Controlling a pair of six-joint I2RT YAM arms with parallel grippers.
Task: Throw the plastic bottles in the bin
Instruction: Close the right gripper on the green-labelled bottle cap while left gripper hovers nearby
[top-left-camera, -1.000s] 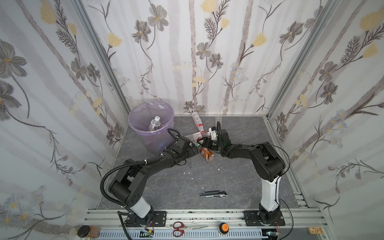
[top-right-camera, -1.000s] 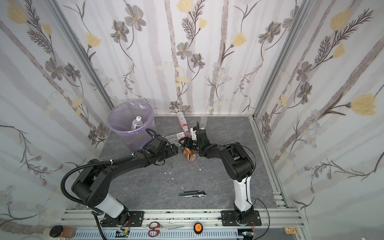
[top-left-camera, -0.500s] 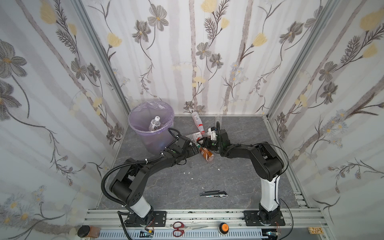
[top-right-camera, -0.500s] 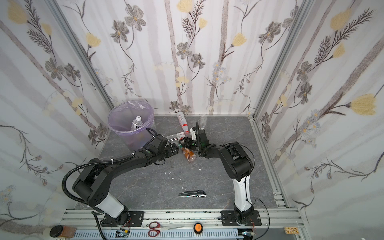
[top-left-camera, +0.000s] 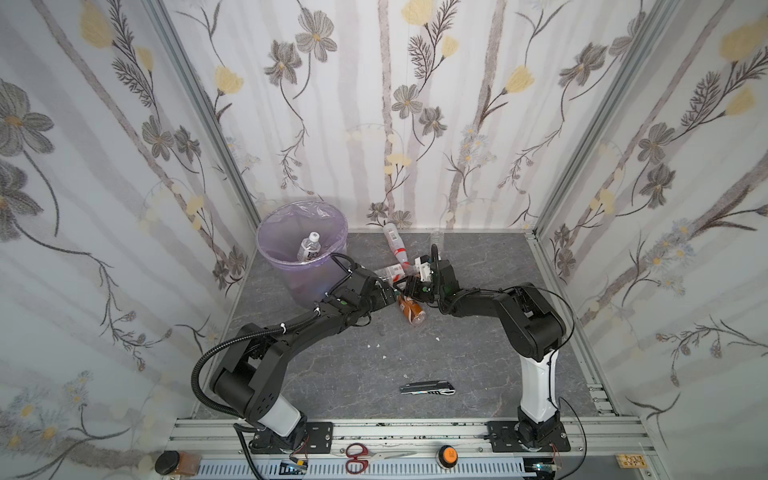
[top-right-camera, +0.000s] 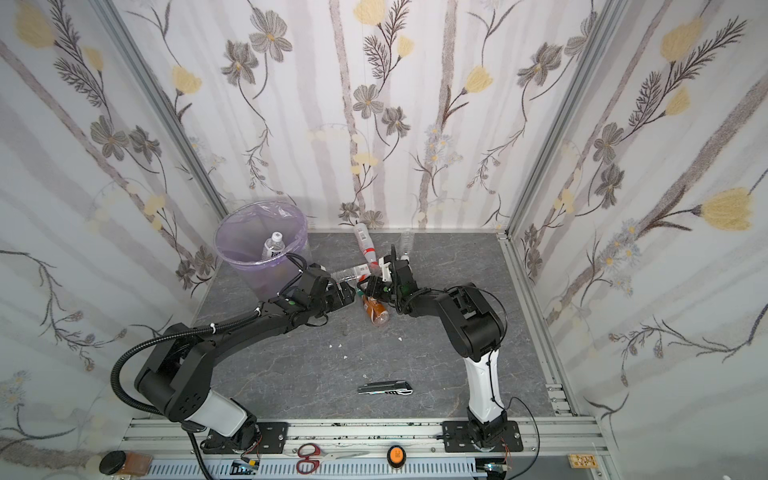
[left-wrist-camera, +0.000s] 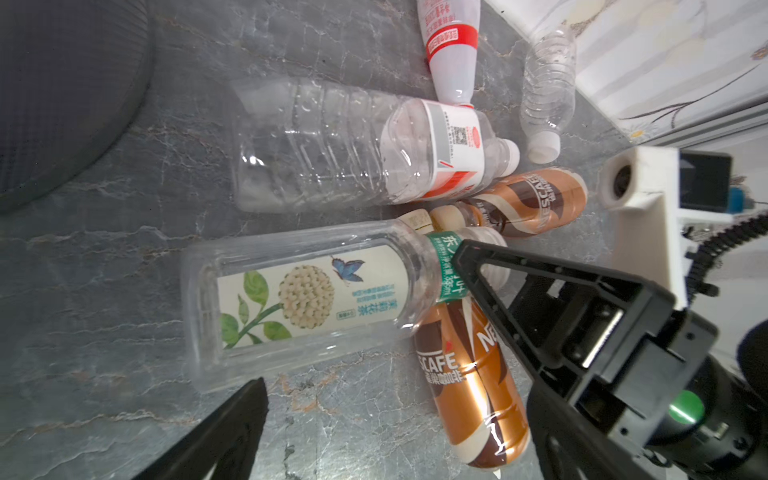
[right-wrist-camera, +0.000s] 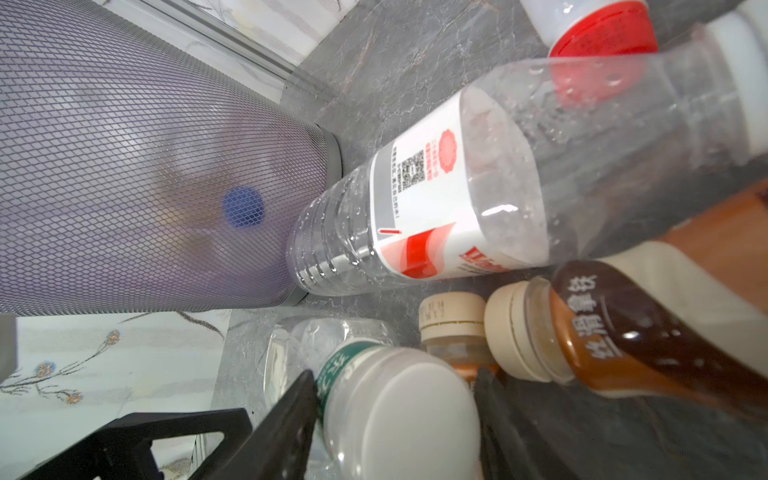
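1. The flower-labelled bottle (left-wrist-camera: 299, 299) is laid flat on the table (left-wrist-camera: 104, 270) near the bin (top-left-camera: 291, 278), its cap pointed at the right gripper (right-wrist-camera: 395, 376).
2. Its neck is flanked by the right jaws; whether it is pinched cannot be told.
3. The left gripper (top-left-camera: 390, 291) is spread wide.
4. Two brown coffee bottles (left-wrist-camera: 469, 382) and a clear red-labelled bottle (left-wrist-camera: 332, 145) are crowded around its neck.

bottles (top-left-camera: 411, 311) right of bin (top-left-camera: 286, 276), more bottles (top-left-camera: 309, 248) inside
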